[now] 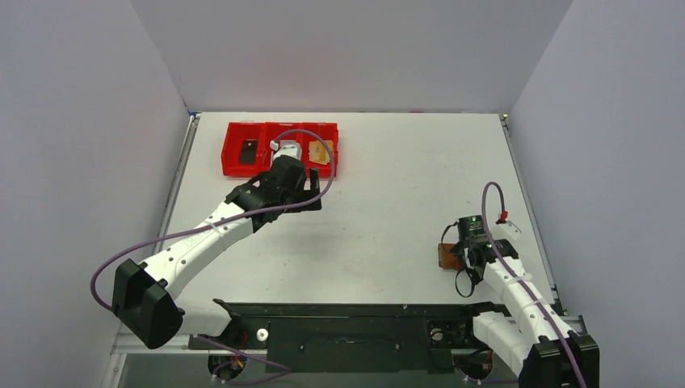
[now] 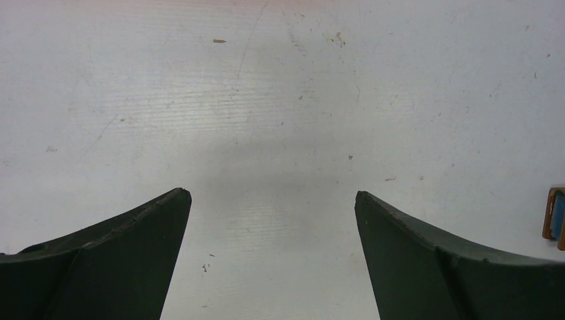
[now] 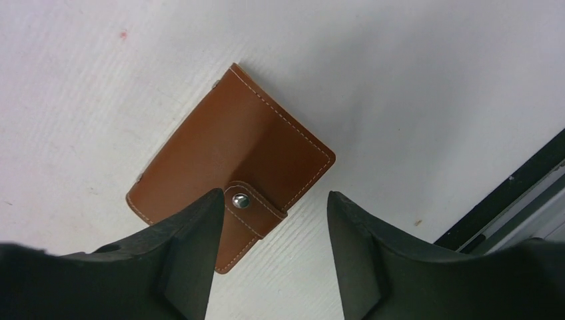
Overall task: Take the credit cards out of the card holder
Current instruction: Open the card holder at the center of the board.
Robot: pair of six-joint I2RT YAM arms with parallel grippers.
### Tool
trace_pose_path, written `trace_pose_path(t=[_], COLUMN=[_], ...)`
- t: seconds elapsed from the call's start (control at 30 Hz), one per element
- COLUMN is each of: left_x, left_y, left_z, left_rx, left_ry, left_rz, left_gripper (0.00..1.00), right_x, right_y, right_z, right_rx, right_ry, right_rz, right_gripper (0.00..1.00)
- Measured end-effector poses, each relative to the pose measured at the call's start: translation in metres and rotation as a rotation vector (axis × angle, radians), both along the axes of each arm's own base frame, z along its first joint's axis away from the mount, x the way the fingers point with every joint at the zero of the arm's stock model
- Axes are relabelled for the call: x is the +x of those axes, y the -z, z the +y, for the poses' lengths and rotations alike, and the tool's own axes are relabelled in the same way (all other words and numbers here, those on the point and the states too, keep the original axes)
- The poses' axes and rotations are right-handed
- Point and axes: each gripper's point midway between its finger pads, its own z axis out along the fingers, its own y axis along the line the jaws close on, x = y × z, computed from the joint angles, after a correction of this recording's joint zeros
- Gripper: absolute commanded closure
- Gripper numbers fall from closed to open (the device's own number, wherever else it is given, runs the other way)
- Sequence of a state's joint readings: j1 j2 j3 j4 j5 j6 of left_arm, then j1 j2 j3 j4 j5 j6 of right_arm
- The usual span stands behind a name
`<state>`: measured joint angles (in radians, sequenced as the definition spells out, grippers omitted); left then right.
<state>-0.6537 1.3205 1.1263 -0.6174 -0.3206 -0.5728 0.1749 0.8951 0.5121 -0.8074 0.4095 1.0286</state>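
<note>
The card holder (image 3: 233, 150) is a brown leather wallet lying folded shut on the white table, its strap tab (image 3: 256, 208) snapped down with a silver stud. My right gripper (image 3: 274, 192) hovers over its near edge, jaws apart on either side of the strap tab and holding nothing. From above, the card holder (image 1: 445, 257) shows just left of the right gripper (image 1: 466, 252). Flat cards lie in the red tray: a dark one (image 1: 248, 151) and an orange-toned one (image 1: 321, 152). My left gripper (image 2: 271, 192) is wide open over bare table, just in front of that tray.
The red three-compartment tray (image 1: 234, 166) stands at the back left; the left wrist (image 1: 284, 174) covers part of its middle compartment. A black rail (image 1: 355, 319) runs along the near edge. A brown and blue edge (image 2: 555, 222) shows at the right border of the left wrist view.
</note>
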Motion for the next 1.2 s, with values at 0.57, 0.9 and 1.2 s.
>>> trace_pose_path(t=[0.57,0.9,1.2], left_x=[-0.002,0.000,-0.003], left_y=[0.003,0.007,0.015], left_z=[-0.001,-0.001,-0.007], left_rx=[-0.007,-0.012,-0.032], left_ry=[0.004,-0.006,0.006], left_rz=[0.011,0.025,0.064], left_gripper=[0.06,0.06,0.06], right_x=[0.007,0.021,0.040], right_y=[0.020,0.021,0.020], right_z=[0.010,0.018,0.052], right_rx=[0.073,0.025,-0.002], right_ry=[-0.066,-0.126,-0.257], right_rz=[0.043,0.045,0.025], right_gripper=[0.53,0.87,1.00])
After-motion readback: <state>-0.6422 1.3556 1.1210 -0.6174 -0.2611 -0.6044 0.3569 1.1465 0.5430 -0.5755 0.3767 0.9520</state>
